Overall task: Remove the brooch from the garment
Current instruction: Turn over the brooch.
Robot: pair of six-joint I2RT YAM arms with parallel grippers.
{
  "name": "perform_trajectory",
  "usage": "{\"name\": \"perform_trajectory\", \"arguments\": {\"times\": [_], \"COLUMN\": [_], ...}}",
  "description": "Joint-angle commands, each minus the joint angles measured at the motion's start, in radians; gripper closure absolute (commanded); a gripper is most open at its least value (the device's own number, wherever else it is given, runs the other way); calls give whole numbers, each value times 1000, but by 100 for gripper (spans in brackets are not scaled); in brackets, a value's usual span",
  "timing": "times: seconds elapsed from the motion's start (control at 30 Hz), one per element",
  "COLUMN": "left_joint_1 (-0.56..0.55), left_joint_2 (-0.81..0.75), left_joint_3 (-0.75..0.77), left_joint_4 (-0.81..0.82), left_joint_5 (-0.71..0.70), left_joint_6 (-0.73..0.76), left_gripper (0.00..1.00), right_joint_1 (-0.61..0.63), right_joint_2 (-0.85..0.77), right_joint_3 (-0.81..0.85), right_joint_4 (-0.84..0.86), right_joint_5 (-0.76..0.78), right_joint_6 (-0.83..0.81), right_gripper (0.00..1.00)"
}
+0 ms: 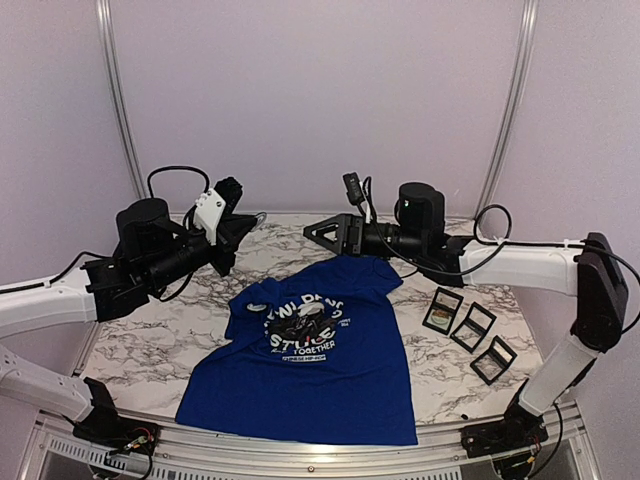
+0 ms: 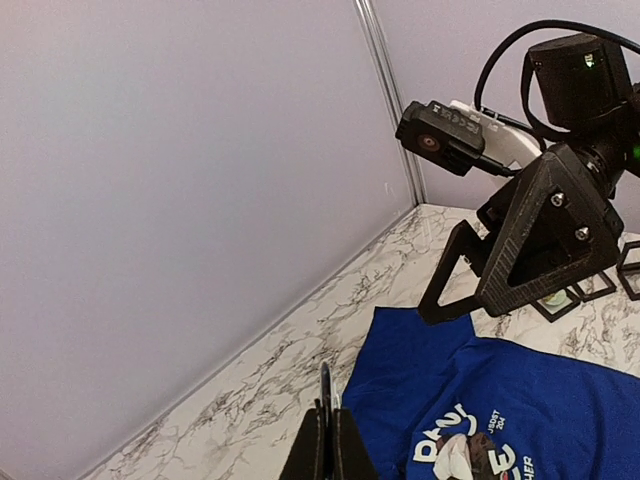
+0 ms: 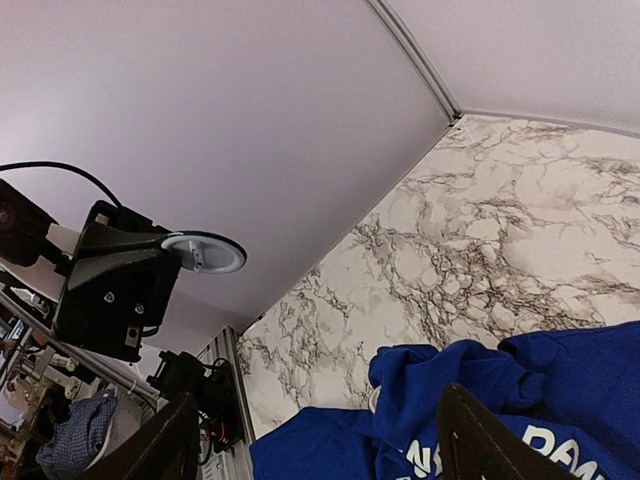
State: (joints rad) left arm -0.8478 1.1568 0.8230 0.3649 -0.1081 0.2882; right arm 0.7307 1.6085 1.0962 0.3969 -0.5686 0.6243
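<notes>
The garment (image 1: 310,355), a royal-blue T-shirt with a panda print, lies on the marble table (image 1: 150,345), its upper part rumpled. The brooch (image 3: 203,252) is a round pale disc held up in the air, clear of the shirt, with my left gripper (image 2: 328,415) shut on it. In the left wrist view the brooch (image 2: 326,385) shows edge-on between the fingers. In the top view the left gripper (image 1: 245,222) hovers over the table's back left. My right gripper (image 3: 315,450) is open and empty, raised above the shirt's collar end (image 1: 312,232).
Three small black framed boxes (image 1: 473,327) lie in a row on the table's right side. A small pale round edge (image 3: 375,400) peeks from a sleeve fold. The back and side walls (image 1: 320,100) stand close behind the table, whose metal front rail (image 1: 300,455) runs along its near edge.
</notes>
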Motion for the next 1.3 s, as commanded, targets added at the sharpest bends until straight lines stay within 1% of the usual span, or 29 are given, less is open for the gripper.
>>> {"name": "perform_trajectory", "arguments": {"times": [0.0, 0.13, 0.37, 0.5, 0.6, 0.77, 0.9, 0.97, 1.03, 1.13, 1.27], "left_joint_1": [-37, -73, -154, -195, -219, -261, -275, -286, -297, -304, -314], "left_joint_2": [3, 23, 61, 81, 100, 170, 216, 245, 291, 365, 443], "left_joint_3": [45, 41, 12, -19, -34, -50, -72, -93, -115, -127, -127], "left_joint_4": [-36, 4, 76, 152, 219, 354, 452, 533, 648, 781, 893], "left_joint_5": [-94, -152, -306, -395, -429, -493, -525, -552, -582, -613, -628], "left_joint_6": [212, 360, 605, 738, 811, 967, 1058, 1140, 1244, 1377, 1464], "left_gripper": [100, 100, 100, 100, 100, 100, 100, 100, 100, 100, 100], "right_joint_1": [-17, -20, -47, -60, -60, -60, -60, -60, -60, -60, -60], "right_joint_2": [-2, -7, -32, -12, 7, 39, 69, 75, 79, 76, 79], "right_joint_3": [37, 46, 69, 91, 112, 150, 179, 186, 194, 193, 193], "right_joint_4": [-42, -55, -131, -147, -167, -194, -203, -206, -213, -222, -213], "right_joint_5": [43, 26, 9, -30, -52, -102, -160, -186, -207, -213, -240], "right_joint_6": [14, 20, 18, 41, 62, 101, 131, 143, 142, 138, 151], "right_gripper": [21, 21, 22, 24, 27, 33, 42, 46, 49, 50, 52]}}
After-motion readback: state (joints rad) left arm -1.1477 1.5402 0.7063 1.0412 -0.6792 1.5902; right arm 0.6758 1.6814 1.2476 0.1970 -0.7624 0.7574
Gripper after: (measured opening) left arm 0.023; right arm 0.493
